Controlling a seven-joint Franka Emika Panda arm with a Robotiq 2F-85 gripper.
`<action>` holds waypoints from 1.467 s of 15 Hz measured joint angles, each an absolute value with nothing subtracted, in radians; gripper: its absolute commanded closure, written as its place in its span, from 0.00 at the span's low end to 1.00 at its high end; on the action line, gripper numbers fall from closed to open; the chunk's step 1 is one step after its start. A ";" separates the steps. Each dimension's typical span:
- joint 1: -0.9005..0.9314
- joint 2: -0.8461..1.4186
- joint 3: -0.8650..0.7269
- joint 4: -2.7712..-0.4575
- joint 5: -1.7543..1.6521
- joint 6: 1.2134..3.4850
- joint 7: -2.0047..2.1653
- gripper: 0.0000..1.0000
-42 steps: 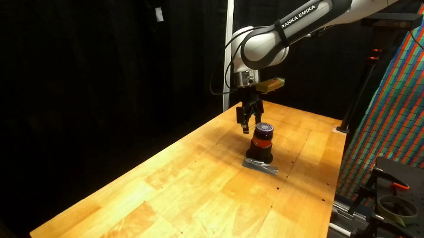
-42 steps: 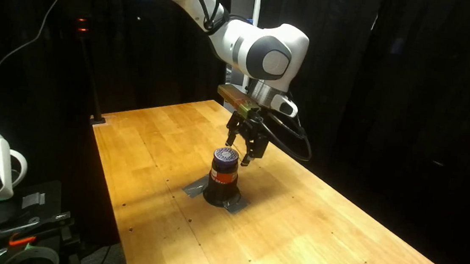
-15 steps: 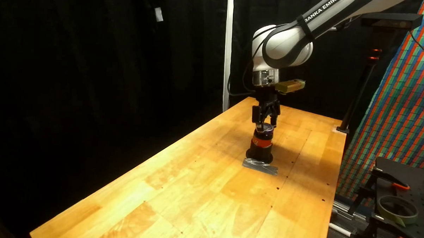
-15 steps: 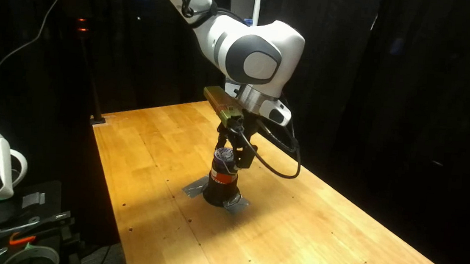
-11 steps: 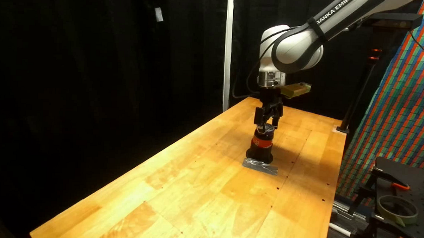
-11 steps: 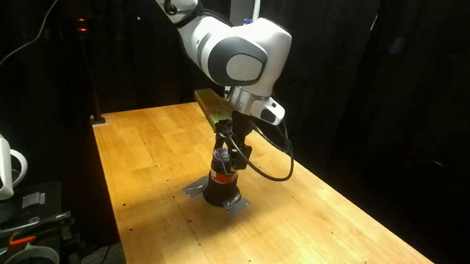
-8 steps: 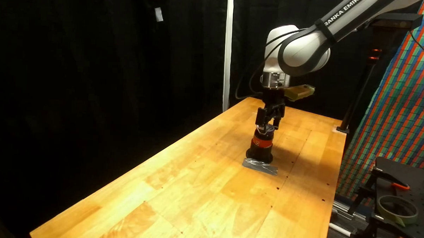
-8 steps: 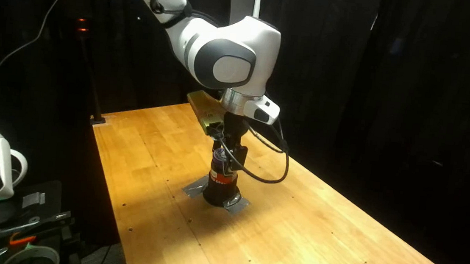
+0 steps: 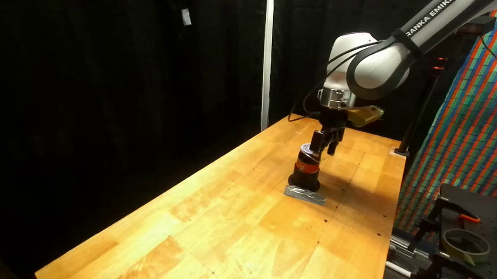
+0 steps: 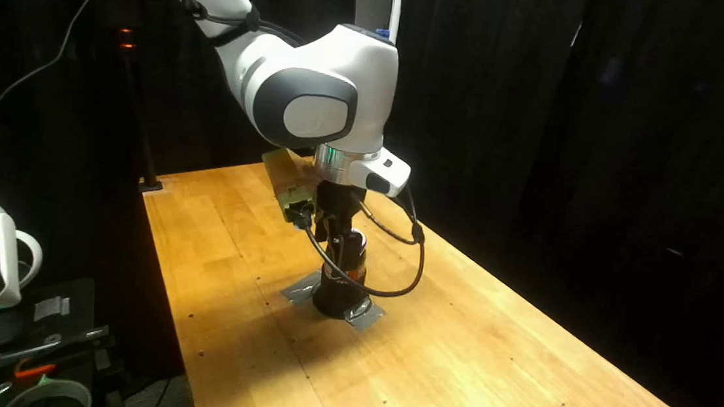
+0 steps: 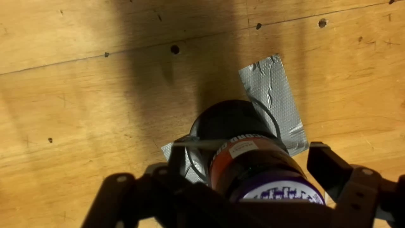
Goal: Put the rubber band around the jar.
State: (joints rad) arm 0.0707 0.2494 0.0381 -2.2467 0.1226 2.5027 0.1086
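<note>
Tool (image 11: 248, 149) shifted across the jar (image 9: 307, 168) — spread wide, table edges (image 9: 169, 195) well away

Strips of silver tape (image 11: 275, 104) cling to the wooden bench (image 9: 237, 221), near a few dark holes (image 11: 174, 49). At a far corner I see a black stand (image 9: 419, 112) with red lights (image 10: 127, 46) glowing; beyond hang black curtains (image 9: 122, 89). A chequered, many-coloured sheet (image 9: 468, 114) hangs behind a dark side shelf (image 9: 461, 198), where a tape roll (image 9: 478, 256) lies.

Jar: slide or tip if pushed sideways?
The jar probably won't slide: grey tape appears to lap over its flared base. Tipping seems unlikely too, with that base wider than everything above it.
</note>
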 measured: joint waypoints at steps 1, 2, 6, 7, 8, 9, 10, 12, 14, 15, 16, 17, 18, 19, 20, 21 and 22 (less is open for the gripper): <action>0.071 0.243 0.038 -2.263 0.123 2.522 0.109 0.00; 0.071 0.237 0.039 -2.277 0.123 2.544 0.110 0.00; 0.072 0.228 0.047 -2.329 0.125 2.683 0.123 0.00; 0.076 0.228 0.049 -2.343 0.125 2.728 0.130 0.00; 0.080 0.228 0.049 -2.354 0.123 2.766 0.136 0.00; 0.085 0.228 0.049 -2.362 0.121 2.801 0.141 0.00; 0.088 0.228 0.049 -2.367 0.116 2.828 0.146 0.00; 0.096 0.229 0.043 -2.368 0.083 2.863 0.166 0.00; 0.107 0.234 0.029 -2.368 0.037 2.881 0.191 0.00; 0.115 0.237 0.020 -2.368 0.013 2.886 0.204 0.00; 0.122 0.241 0.013 -2.367 -0.002 2.889 0.213 0.00; 0.127 0.247 0.009 -2.365 -0.015 2.891 0.216 0.00; 0.131 0.256 0.006 -2.362 -0.027 2.893 0.216 0.00; 0.135 0.268 0.003 -2.359 -0.038 2.895 0.216 0.00; 0.140 0.280 0.000 -2.353 -0.047 2.896 0.216 0.00; 0.147 0.294 -0.005 -2.346 -0.060 2.897 0.216 0.00; 0.155 0.307 -0.010 -2.338 -0.072 2.899 0.216 0.00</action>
